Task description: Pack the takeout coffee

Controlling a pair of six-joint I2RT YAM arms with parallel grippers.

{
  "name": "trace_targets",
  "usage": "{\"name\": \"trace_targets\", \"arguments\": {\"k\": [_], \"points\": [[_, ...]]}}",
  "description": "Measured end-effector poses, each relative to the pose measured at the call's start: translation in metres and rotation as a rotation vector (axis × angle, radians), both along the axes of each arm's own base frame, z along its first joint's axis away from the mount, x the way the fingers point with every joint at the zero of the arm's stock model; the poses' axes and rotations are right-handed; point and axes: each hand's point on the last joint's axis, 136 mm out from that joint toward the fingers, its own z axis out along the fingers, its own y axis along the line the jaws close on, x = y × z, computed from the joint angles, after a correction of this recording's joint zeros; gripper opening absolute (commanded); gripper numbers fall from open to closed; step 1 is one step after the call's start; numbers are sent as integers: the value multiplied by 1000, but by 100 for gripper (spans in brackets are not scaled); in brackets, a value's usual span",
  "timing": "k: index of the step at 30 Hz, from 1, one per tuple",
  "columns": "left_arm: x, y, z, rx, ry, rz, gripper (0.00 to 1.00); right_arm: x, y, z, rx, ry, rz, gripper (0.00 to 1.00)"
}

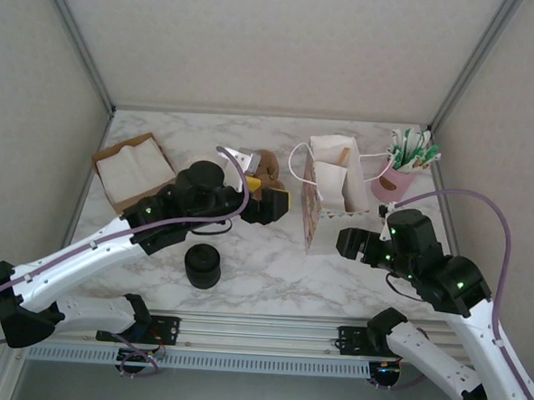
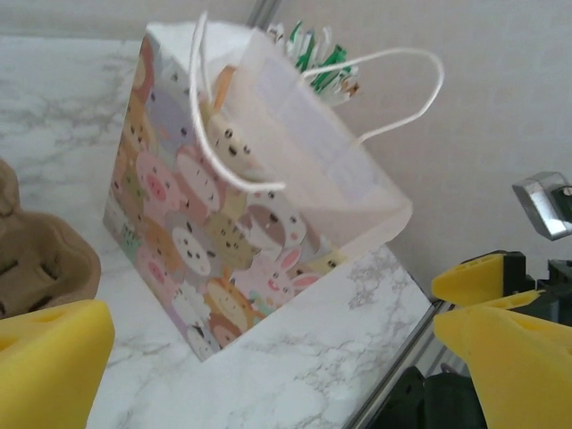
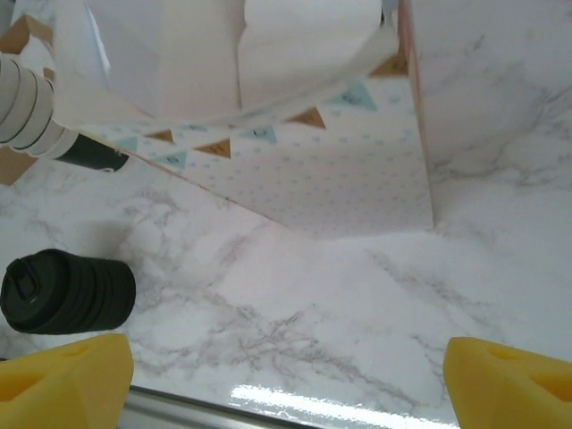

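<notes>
The left gripper [image 2: 273, 357] gapes wide and empty, facing the animal-print bag [image 2: 206, 268]. The right gripper [image 3: 286, 384], equally spread and empty, hangs above the table [image 3: 313, 295] near the bag.

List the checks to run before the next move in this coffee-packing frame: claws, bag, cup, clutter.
1. Left claw open and empty: ok.
2. Right claw open and empty: ok.
3. Animal-print paper bag upright, mouth open: ok.
4. Takeout coffee already inside the bag: cannot tell; the interior is unclear.
5. Black lid stack standing apart from the bag: ok.
6. Cardboard cup carrier apart from the bag: ok.
</notes>
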Motion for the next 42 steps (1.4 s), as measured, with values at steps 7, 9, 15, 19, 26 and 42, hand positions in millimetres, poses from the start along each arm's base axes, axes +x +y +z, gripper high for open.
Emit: {"name": "trace_targets", "arguments": {"k": [7,9,15,19,26,42], "points": [[3,1,-19,6,36,28,100,2,3,-5,-8,23,3,91],[6,4,-20,10,32,52,100,2,1,-11,-18,28,-6,96],[18,36,-10,12,-18,187,100,3,-20,-12,-61,-36,-78,99],[28,80,8,-14,-69,326,100,7,-39,-6,-109,-92,-154,99],[40,160,7,-8,-103,573,100,20,-67,0,-224,-147,-292,99],[77,315,-75,96,89,1071,100,56,-116,-19,-392,-41,-557,99]]}}
